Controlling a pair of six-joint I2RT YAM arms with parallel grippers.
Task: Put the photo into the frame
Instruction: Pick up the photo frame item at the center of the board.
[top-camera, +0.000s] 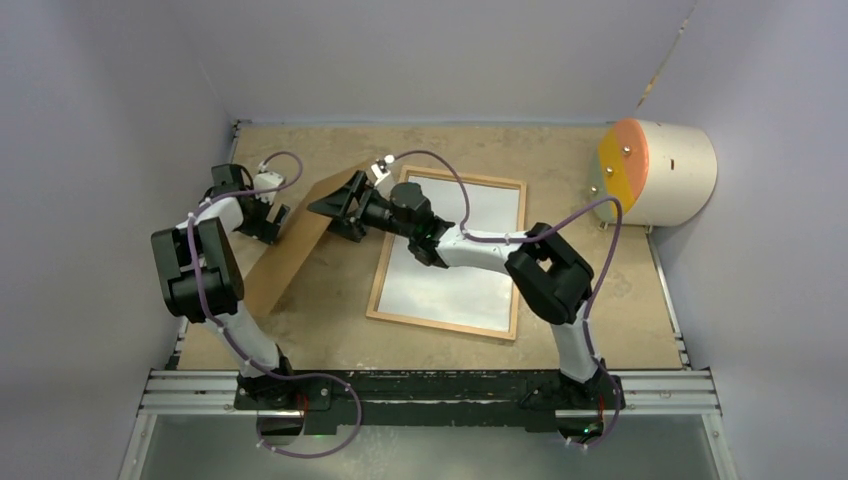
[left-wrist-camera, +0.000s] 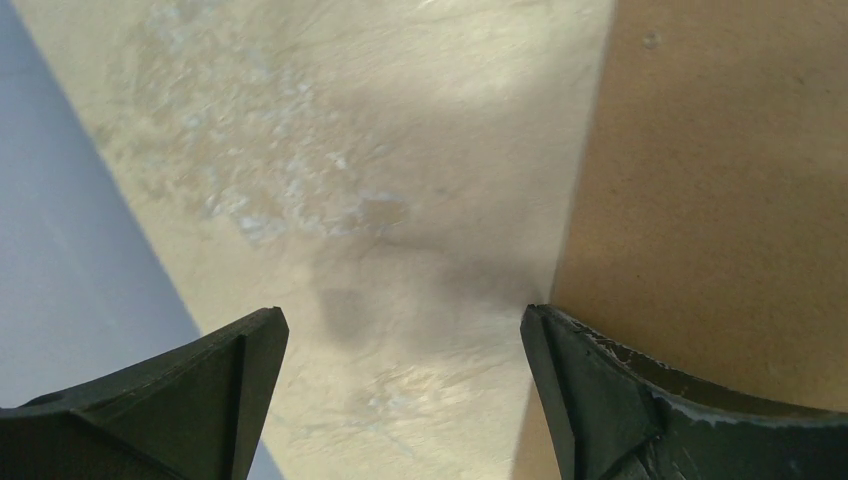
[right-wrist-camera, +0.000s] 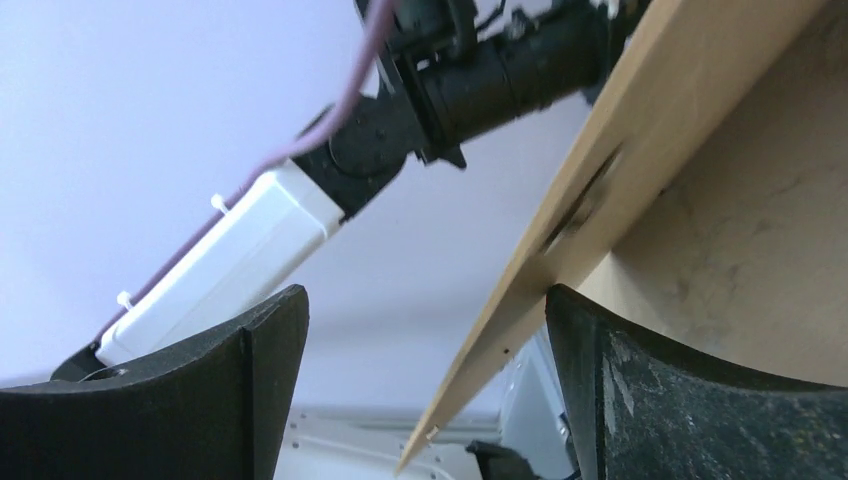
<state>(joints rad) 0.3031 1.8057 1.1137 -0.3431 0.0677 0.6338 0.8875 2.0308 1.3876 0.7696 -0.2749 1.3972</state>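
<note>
Frame (top-camera: 440, 326) flat mid-table. White sheet inside it is likely photo (top-camera: 450, 285) face down; print side unseen. Backing board (top-camera: 295, 250) tilted up at left, probably being brought over to close frame. Left gripper (left-wrist-camera: 400, 330) beside board edge, right gripper (right-wrist-camera: 425, 300) straddling it. Both sets of fingers spread, nothing clamped.

a lab test cell: plain walls (top-camera: 110, 100) boxing in a rail-mounted table (top-camera: 620, 330).
</note>
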